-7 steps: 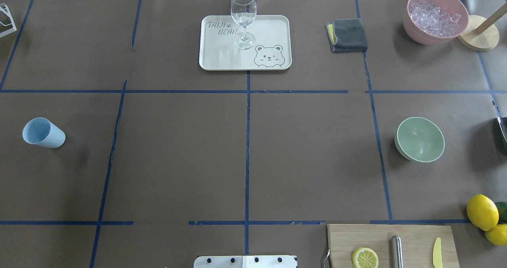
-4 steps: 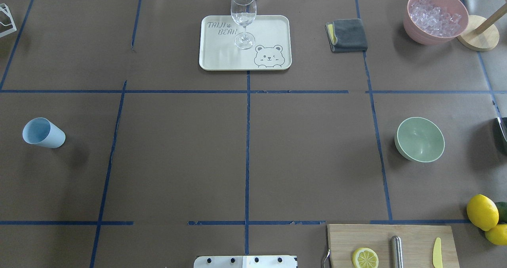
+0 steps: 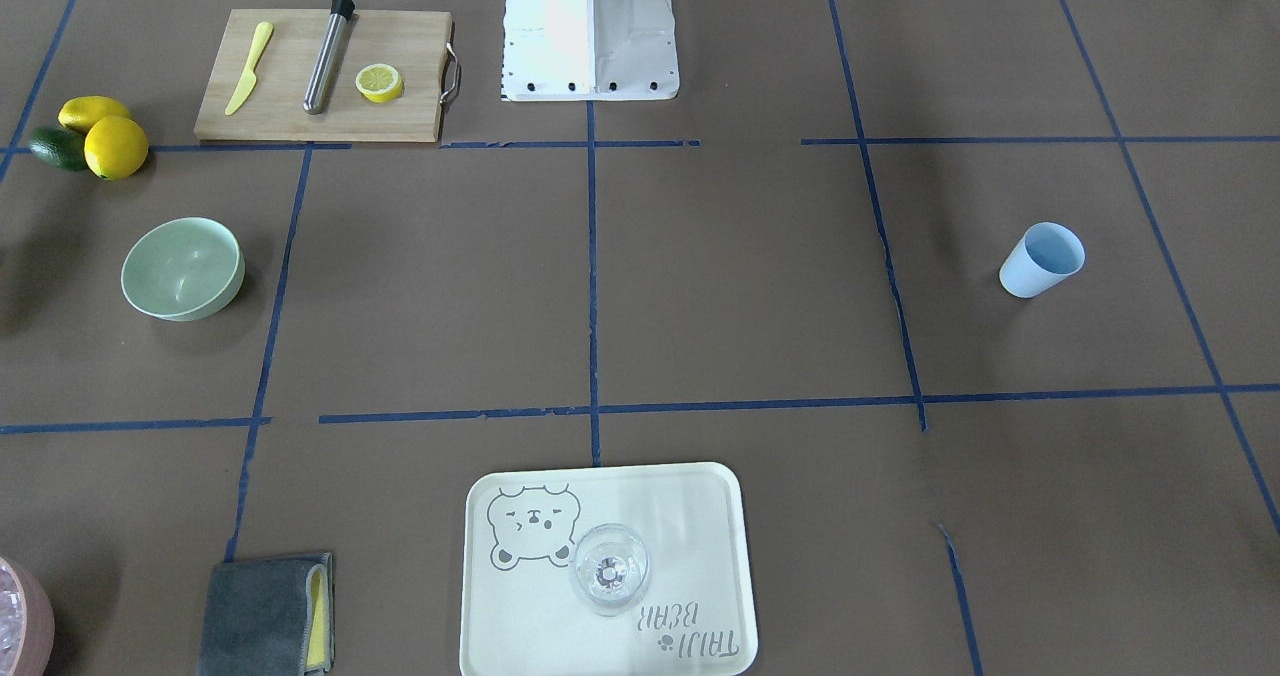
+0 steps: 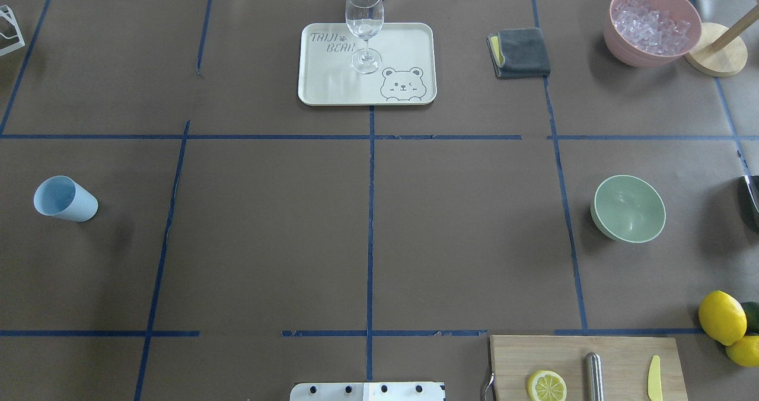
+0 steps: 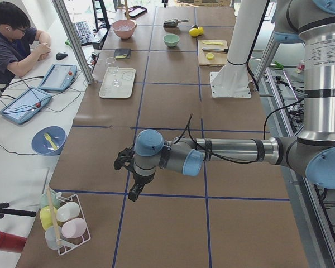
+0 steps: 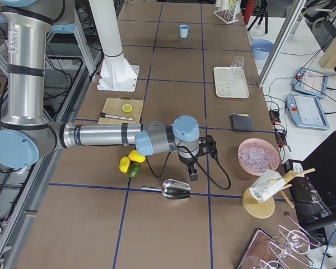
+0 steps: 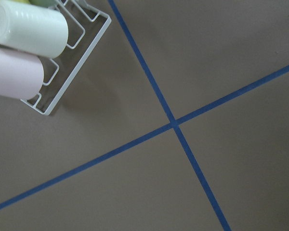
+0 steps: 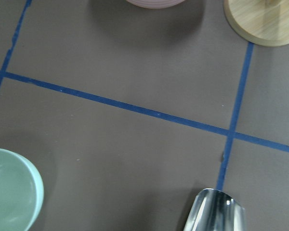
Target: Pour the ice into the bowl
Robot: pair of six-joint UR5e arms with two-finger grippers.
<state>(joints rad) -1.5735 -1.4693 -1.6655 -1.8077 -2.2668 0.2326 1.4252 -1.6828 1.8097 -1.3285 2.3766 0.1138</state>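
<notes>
The pale mint-green bowl (image 4: 628,208) stands empty at the table's right; it also shows in the front view (image 3: 182,268) and at the lower left of the right wrist view (image 8: 9,192). The ice (image 4: 652,24) is a heap of clear cubes in the pink container (image 4: 619,42) at the far right corner. My right gripper (image 6: 192,172) hangs above the table between the bowl and a metal scoop (image 6: 176,189). My left gripper (image 5: 133,192) hangs over the table's left end. Both show only in side views, so I cannot tell whether they are open or shut.
A tray (image 4: 409,45) with a wine glass (image 4: 364,21) sits at the far middle, beside a grey cloth (image 4: 520,52). A light blue cup (image 4: 62,199) stands at the left. A cutting board (image 4: 616,353), lemons (image 4: 722,317), a wooden stand (image 4: 717,57) and a wire cup rack (image 7: 67,62) are also here.
</notes>
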